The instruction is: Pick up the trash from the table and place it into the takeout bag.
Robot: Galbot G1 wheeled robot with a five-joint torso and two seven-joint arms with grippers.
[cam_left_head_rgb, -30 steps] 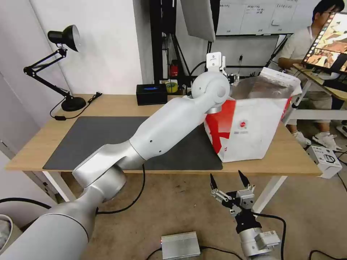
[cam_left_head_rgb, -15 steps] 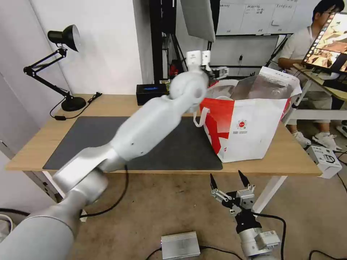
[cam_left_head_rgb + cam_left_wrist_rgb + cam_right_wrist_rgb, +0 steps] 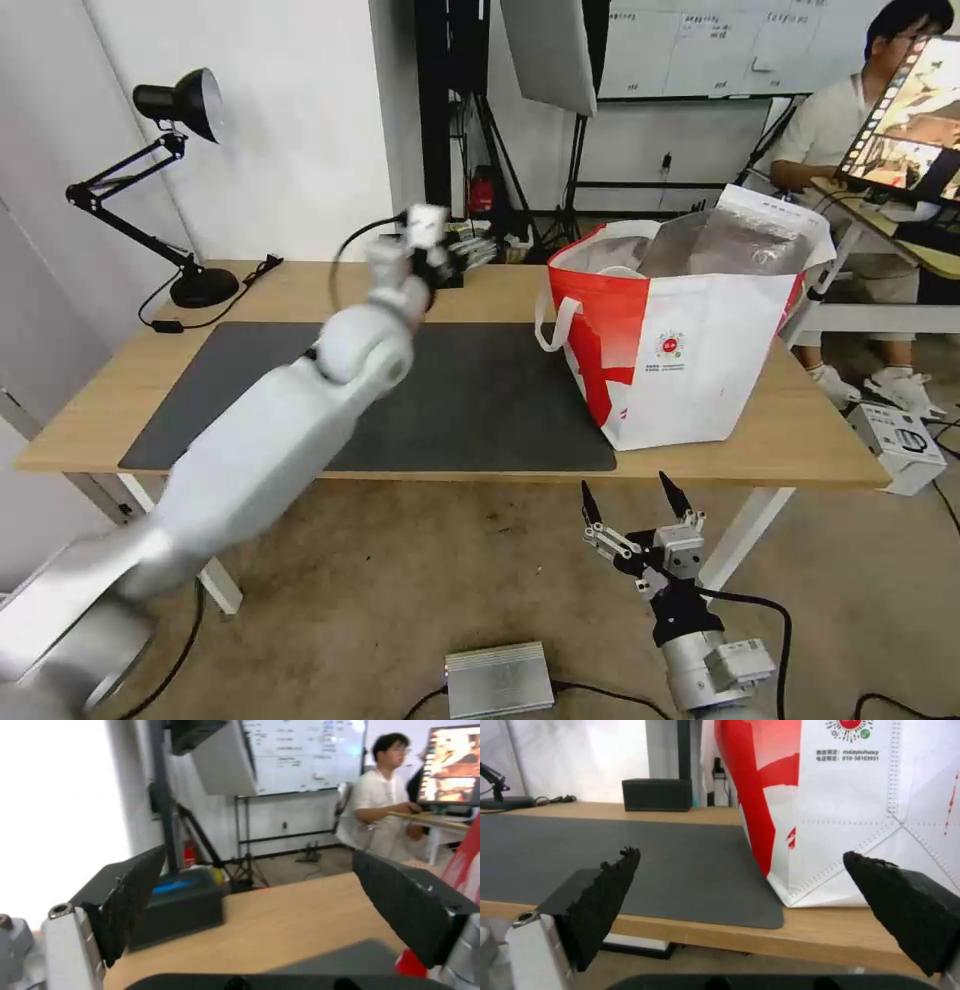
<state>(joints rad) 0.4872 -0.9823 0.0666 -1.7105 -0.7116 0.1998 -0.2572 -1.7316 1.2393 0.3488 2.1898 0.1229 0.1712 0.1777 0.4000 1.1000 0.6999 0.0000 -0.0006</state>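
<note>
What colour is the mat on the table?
Dark grey mat, clearest in the head view.

Background clutter around the workspace

A black desk lamp [image 3: 180, 180] stands at the tabletop's far left corner, its cord trailing beside it. A black tissue box [image 3: 656, 794] sits at the far edge. A silver metal box [image 3: 499, 679] lies on the floor.
</note>
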